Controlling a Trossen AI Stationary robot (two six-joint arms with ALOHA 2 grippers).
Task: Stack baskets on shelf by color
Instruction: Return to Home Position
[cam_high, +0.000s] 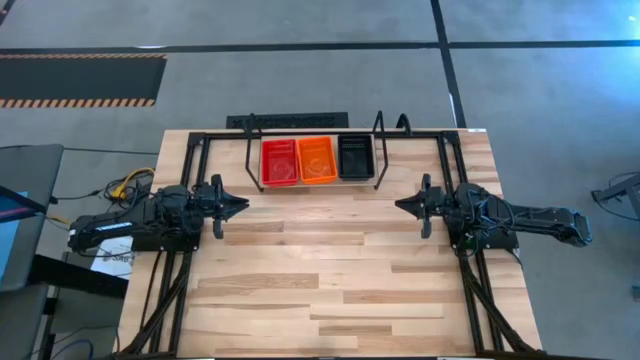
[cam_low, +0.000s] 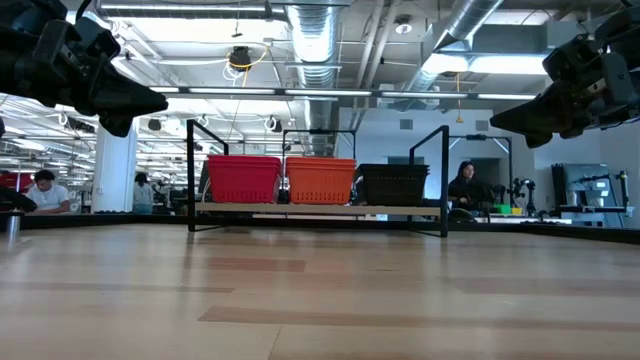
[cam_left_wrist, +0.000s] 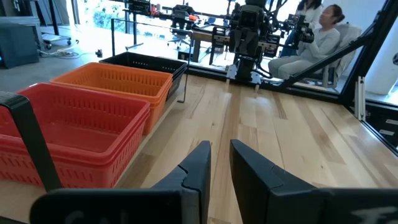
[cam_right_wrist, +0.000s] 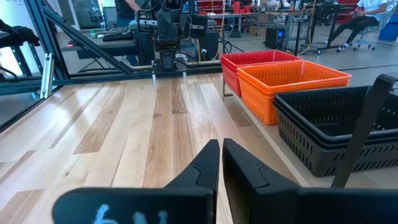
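Observation:
The shelf (cam_high: 312, 186) stands at the middle of the table's far edge, a light board in black rods. On it sit three stacks of baskets side by side: red (cam_high: 280, 162), orange (cam_high: 318, 160) and black (cam_high: 355, 157), also seen in the low view as red (cam_low: 243, 178), orange (cam_low: 320, 180) and black (cam_low: 393, 184). My left gripper (cam_high: 243, 207) (cam_left_wrist: 219, 152) hovers above the table, left of the shelf and nearer, shut and empty. My right gripper (cam_high: 400, 205) (cam_right_wrist: 221, 149) mirrors it on the right, shut and empty. Both point at each other.
Bare wooden tabletop (cam_high: 320, 280) spreads between the arms and toward the near edge. Black frame rails (cam_high: 190, 160) run along the table's left and right sides. A dark flat object (cam_high: 290, 120) lies beyond the far edge. People sit in the room behind (cam_low: 465, 185).

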